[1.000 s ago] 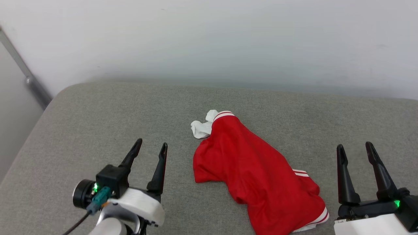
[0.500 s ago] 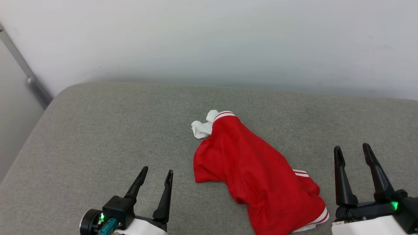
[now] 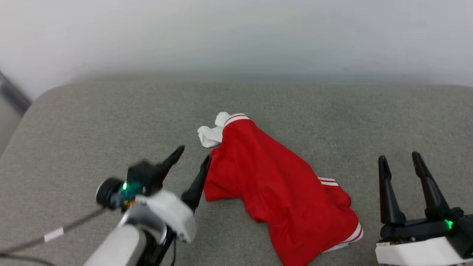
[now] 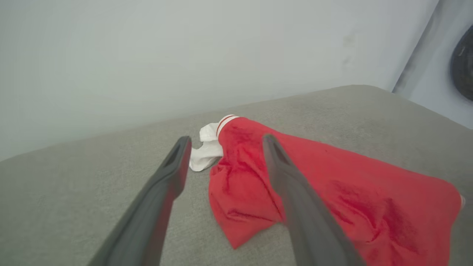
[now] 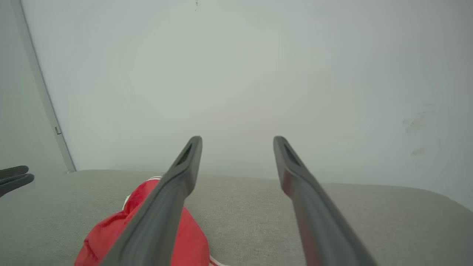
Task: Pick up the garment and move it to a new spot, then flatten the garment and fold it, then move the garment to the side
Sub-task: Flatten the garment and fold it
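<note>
- Starting at your left: the left gripper (image 3: 193, 154) stands wide open and empty, well above the grey cushion (image 3: 92, 122). Its inner finger is at the left edge of the red jersey T-shirt (image 3: 281, 192); it does not touch.
- Centre: the jersey lies crumpled in a diagonal heap on the cushion. The white sleeve (image 3: 208, 135) is bunched at the far-left end, and the striped trim lies at the near-right end. It is not yet lifted.
- Right: the right gripper (image 3: 399, 157) is also wide open and empty, near the striped end but apart from it.
- Judgement: for a clean pick, straddle a raised fold, press into the cloth before you close, and keep the fingers from snagging the cushion.
</note>
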Available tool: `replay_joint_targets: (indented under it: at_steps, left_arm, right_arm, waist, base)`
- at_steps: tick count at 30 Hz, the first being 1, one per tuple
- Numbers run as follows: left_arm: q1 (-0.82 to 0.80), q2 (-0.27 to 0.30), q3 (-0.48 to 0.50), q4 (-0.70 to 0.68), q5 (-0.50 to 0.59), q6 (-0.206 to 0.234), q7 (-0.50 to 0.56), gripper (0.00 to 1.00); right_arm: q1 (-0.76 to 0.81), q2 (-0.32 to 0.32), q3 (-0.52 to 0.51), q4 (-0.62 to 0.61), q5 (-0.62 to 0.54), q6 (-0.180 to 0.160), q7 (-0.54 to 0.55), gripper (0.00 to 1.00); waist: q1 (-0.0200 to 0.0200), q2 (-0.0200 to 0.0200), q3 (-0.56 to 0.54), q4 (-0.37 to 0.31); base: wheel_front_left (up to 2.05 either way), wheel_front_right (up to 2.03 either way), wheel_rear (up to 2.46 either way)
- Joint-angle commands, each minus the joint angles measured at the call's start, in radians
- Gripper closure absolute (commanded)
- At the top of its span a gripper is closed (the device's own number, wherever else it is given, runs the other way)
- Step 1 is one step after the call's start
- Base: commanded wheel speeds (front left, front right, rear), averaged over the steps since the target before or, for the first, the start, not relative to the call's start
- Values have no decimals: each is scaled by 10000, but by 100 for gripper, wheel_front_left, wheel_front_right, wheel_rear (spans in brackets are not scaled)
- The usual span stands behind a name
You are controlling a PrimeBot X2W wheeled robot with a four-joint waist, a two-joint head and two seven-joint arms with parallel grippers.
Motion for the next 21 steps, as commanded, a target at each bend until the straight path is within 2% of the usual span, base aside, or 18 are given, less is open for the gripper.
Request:
replay_joint_targets:
  at_steps: [1, 6, 10, 13, 17, 21]
  left_arm:
    - [-557, -107, 67, -143, -373, -177, 486, 0]
    - [-2464, 88, 35, -29, -1071, -729, 2753, 0]
    - [-3719, 437, -420, 640, -1497, -1099, 5241, 0]
    - [-4467, 620, -583, 1173, -1866, -1244, 6656, 0]
    - [-4934, 807, -754, 1922, -2364, -1383, 7883, 0]
    - [-5013, 967, -1043, 2553, -2385, -1460, 8311, 0]
  right_arm:
    - [-257, 16, -43, -42, -77, -3, -20, 0]
    - [-608, 16, -36, -36, -173, -3, -20, 0]
    - [-774, 14, 32, -37, -159, -3, -20, 0]
    - [-973, 17, 101, -53, -275, -3, -20, 0]
    - [-1147, 17, 69, -49, -124, -3, -20, 0]
    - [-1256, 16, 141, -9, -49, -3, -20, 0]
  waist:
    - [0, -1, 425, -266]
    - [0, -1, 994, -670]
    - [0, -1, 1397, -964]
    - [0, -1, 1724, -1224]
    - [0, -1, 2062, -1503]
    - [0, -1, 2309, -1694]
  base:
    - [0, 0, 0]
    - [0, 0, 0]
    - [0, 0, 0]
    - [0, 0, 0]
    - [0, 0, 0]
    - [0, 0, 0]
